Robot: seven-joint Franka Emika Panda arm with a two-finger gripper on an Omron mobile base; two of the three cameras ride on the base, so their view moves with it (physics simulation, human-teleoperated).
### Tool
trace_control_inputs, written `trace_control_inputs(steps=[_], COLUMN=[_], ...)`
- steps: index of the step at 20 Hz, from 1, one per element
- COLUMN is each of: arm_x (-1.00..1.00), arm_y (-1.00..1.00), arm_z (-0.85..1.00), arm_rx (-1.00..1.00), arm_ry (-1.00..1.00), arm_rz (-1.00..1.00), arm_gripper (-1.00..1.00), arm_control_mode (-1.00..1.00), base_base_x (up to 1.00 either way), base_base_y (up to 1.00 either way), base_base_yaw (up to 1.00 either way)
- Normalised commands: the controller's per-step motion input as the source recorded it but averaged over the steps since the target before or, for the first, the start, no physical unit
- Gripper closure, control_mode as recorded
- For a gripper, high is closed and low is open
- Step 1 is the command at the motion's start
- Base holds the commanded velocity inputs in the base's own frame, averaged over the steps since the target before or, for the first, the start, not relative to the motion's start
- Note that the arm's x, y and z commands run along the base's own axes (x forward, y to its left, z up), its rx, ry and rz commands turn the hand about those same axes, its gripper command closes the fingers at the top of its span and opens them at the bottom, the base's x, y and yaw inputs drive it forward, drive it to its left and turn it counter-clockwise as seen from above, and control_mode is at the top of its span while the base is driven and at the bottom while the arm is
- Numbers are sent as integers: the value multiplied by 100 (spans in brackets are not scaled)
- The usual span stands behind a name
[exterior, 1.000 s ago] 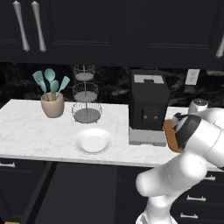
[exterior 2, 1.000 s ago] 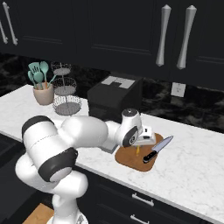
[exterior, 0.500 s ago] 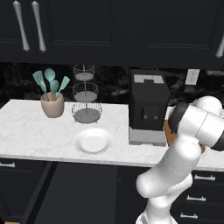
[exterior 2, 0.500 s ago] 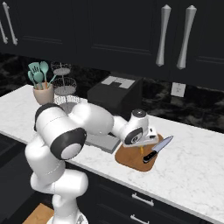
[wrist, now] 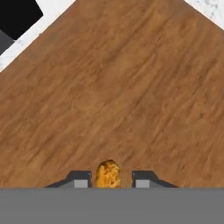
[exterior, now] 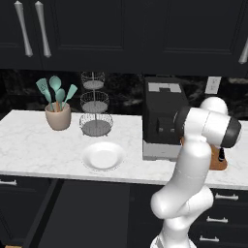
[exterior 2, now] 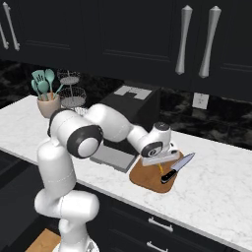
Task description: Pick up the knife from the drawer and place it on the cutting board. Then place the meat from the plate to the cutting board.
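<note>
one lumpy orange meat [wrist: 107,174] | gripper [wrist: 112,178] slightly parted, gaps beside it | grainy cutting board [wrist: 118,87]

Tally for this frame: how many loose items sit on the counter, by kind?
Knife: 1
Cutting board: 1
Meat: 1
Plate: 1
Coffee machine: 1
Wire tiered basket: 1
Utensil crock: 1
Teal utensils: 5
Total: 12

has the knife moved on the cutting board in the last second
No. In the right base view the knife lies as before on the far corner of the cutting board, blade tip reaching over the edge onto the marble counter.
</note>
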Motion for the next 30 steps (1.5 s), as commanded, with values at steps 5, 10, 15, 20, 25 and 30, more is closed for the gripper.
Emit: trace_control_inputs(steps=[5, 10, 15, 20, 25, 30], arm_x=[-13, -34, -38, -19, -54, -69], arm_y=[-13, 0, 0, 16, 2, 0], arm_z=[2, 27, 21, 9, 28, 45], arm_rx=[1, 0, 0, 0, 0, 0], arm_ry=[0, -2, -10, -14, -25, -21], arm_rz=[6, 3, 3, 1, 1, 0], arm_gripper=[-100, -100, -100, -100, -100, -100], arm_control_mode=[-100, -100, -100, -100, -100, -100], base_base_x=[0, 0, 0, 0, 0, 0], base_base_y=[0, 0, 0, 0, 0, 0], base_base_yaw=[0, 0, 0, 0, 0, 0])
